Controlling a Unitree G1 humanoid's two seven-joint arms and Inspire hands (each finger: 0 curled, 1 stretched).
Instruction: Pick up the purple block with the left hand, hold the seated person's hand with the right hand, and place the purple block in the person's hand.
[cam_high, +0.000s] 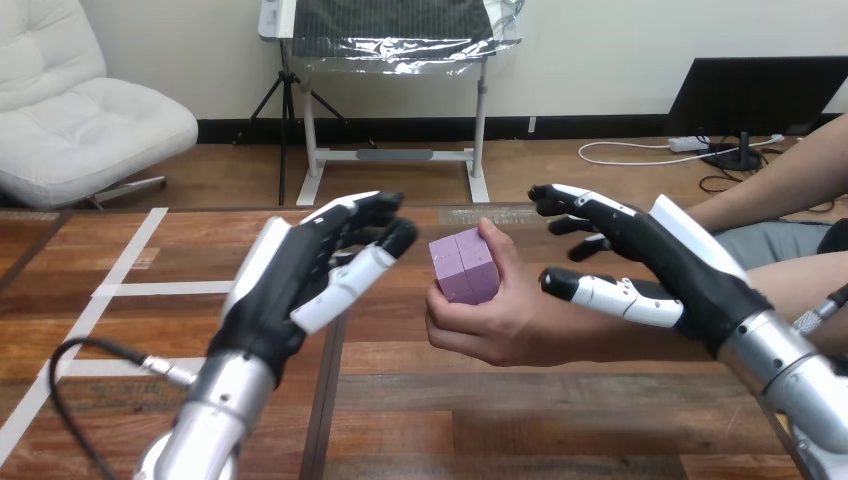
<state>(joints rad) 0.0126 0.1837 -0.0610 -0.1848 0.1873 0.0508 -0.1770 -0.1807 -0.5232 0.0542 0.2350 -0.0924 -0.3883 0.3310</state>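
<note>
You had: purple block (464, 266) ×1; person's hand (500, 322) ×1; robot hands ×2, left hand (298, 282) at 9 o'clock, right hand (690, 272) at 3 o'clock.

The purple block (464, 266), a cube with a seam down one face, is sitting slightly tilted in the person's hand (505, 325), which is clasping it.

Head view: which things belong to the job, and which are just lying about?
Job:
- purple block, held in the person's hand
- left robot hand, open, beside the block
- right robot hand, open, over the person's wrist

Lying about:
- white tape lines on the wooden table
</note>
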